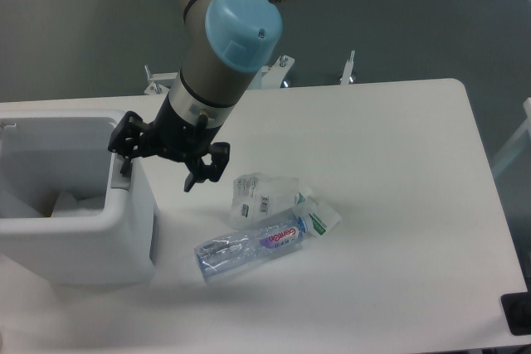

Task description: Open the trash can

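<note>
The trash can [79, 205] sits at the table's [398, 230] nine o'clock edge, a big white box with rounded corners. Its top is open: the inside walls show, and pale crumpled material lies at the bottom. The lid itself cannot be made out. A small grey tab [124, 173] sits on the can's right rim.

The gripper [162, 163] hangs over that right rim, at about ten o'clock from the table's middle. Its black fingers are spread apart and hold nothing. One finger [123, 143] is right at the grey tab, seemingly touching it, though contact is hard to confirm from this angle. The other finger [206, 170] hangs over bare table just right of the can. The arm's grey body and blue cap [242, 26] rise toward twelve o'clock, covering part of the table's far edge.

Near the table's centre, at four o'clock from the gripper, lies a crushed clear bottle [249, 248] with a blue and red label, on its side. Touching it at its upper end is a crumpled clear wrapper [261, 195] with a small printed label, and a green and white scrap [319, 217] beside it. These lie near the can but apart from it.

A dark object [516, 312] shows at the five o'clock corner.
</note>
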{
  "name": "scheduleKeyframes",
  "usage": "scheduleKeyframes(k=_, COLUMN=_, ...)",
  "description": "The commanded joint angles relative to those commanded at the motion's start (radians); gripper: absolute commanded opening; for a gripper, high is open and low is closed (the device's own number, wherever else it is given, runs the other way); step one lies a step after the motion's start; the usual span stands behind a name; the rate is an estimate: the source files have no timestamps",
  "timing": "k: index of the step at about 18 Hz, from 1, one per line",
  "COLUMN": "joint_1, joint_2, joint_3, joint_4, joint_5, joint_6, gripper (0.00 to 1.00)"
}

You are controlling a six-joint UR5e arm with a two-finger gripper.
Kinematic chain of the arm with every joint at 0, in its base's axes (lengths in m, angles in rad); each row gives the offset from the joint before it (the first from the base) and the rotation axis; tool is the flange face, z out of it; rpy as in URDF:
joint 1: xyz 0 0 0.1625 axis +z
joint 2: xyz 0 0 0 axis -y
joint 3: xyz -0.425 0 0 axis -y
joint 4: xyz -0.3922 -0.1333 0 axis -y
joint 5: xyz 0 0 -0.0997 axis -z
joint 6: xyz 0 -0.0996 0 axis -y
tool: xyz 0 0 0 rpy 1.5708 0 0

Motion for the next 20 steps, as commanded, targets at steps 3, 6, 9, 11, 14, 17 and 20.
scheduleKeyframes(k=3, joint_1=0.005, joint_2=0.005, joint_3=0.023, joint_4=0.0, joint_5=0.0, joint_6=0.002, gripper=1.0)
scheduleKeyframes(k=6, joint_1=0.009, joint_2=0.003, joint_3=0.04, joint_4=0.009, joint_5=0.003, joint_6=0.015, gripper=1.0)
scheduleKeyframes(k=9, joint_1=0.049, joint_2=0.002, joint_3=0.035, joint_4=0.078, joint_5=0.014, joint_6=0.021, gripper=1.0)
scheduleKeyframes(k=11, joint_1=0.08, joint_2=0.003, joint_3=0.038, joint_4=0.119, joint_5=0.044, joint_6=0.037, gripper=1.0)
scheduleKeyframes(k=14, joint_1=0.109, joint_2=0.017, joint_3=0.032, joint_4=0.15, joint_5=0.13, joint_6=0.109, gripper=1.0)
scheduleKeyframes(k=17, joint_1=0.132, joint_2=0.018, joint_3=0.017, joint_4=0.152, joint_5=0.248, joint_6=0.184, gripper=1.0)
scheduleKeyframes(k=20, joint_1=0.165, joint_2=0.008, joint_3=0.008, joint_4=0.156, joint_5=0.325, joint_6=0.237, gripper=1.0)
